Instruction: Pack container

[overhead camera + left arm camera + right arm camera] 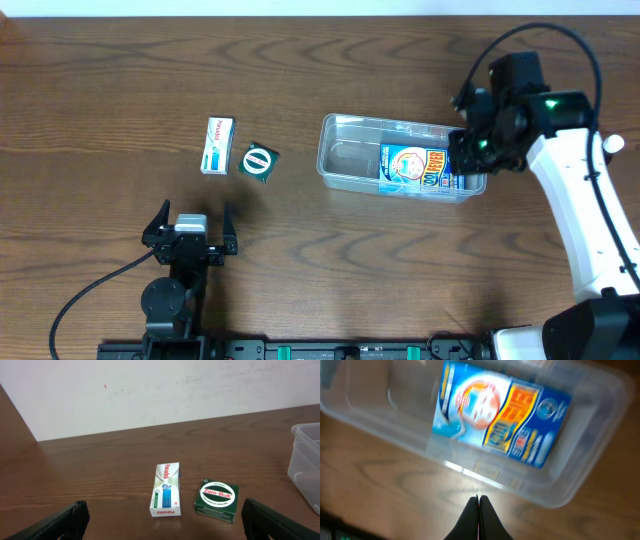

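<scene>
Right gripper (478, 510): fingers pressed together, nothing between them, lower middle of its own view, just below the container (345, 160) wall.
Container: centre-right in the overhead view, blue packet (415, 170) lying flat inside.
Left gripper (196, 212): spread wide, empty, lower left.
Step, as judged: fetch the next box. Take the Panadol box (166, 489) across its narrow width, clear of the Zam-Buk box (217, 501) just beside it.
Panadol and Zam-Buk labels clearest in the left wrist view; both arms appear only overhead.

Even bright light; right wrist view motion-blurred; glare on container (395, 410).
</scene>
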